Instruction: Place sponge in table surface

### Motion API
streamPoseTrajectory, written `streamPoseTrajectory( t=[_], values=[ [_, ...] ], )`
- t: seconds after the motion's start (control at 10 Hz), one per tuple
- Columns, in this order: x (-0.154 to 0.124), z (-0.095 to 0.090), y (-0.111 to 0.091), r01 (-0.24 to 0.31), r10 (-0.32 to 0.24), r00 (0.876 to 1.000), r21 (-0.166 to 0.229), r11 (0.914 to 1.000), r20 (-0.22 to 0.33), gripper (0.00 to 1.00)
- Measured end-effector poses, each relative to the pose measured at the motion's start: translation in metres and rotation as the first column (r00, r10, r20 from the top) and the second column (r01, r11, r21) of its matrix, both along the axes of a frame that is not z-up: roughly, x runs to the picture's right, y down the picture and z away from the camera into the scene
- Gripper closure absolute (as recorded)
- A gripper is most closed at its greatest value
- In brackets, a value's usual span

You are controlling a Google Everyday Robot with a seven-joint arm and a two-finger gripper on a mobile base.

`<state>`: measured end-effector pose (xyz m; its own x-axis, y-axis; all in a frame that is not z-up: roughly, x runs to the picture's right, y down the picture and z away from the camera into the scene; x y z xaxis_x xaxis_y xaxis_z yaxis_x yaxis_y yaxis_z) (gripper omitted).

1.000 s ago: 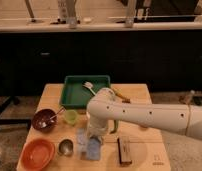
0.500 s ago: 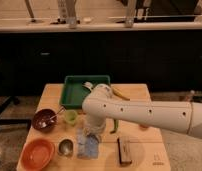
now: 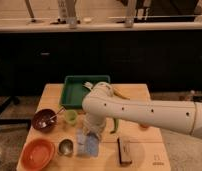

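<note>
My white arm reaches in from the right across the light wooden table surface (image 3: 144, 92). Its wrist bends down near the table's front middle. The gripper (image 3: 90, 134) points down there, largely hidden by the wrist, and is shut on the small blue-grey sponge (image 3: 85, 136). The sponge hangs over a light-blue cloth (image 3: 90, 148) that lies flat on the wood. Whether the sponge touches the cloth cannot be told.
A green tray (image 3: 74, 92) stands at the back. On the left are a dark bowl with a spoon (image 3: 44, 120), a green cup (image 3: 70, 116), an orange bowl (image 3: 38, 153) and a small metal cup (image 3: 66, 146). A dark brown block (image 3: 125, 150) lies front right.
The wrist and gripper have risen a little over the cloth. Nothing on the table has moved.
</note>
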<state>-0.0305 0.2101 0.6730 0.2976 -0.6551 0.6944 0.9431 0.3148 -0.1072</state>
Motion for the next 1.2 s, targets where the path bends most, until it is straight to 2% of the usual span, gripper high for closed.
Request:
streamPoseTrajectory(
  t=[0.4,0.7,1.2],
  values=[
    [0.021,-0.002,-0.011,-0.045,0.045,0.999,0.020,0.9988,-0.009,1.00],
    [0.048,-0.005,-0.020,-0.092,0.093,0.995,0.038,0.9951,-0.033,1.00],
    [0.093,-0.010,-0.033,-0.168,0.173,0.981,0.066,0.9837,-0.087,1.00]
  ],
)
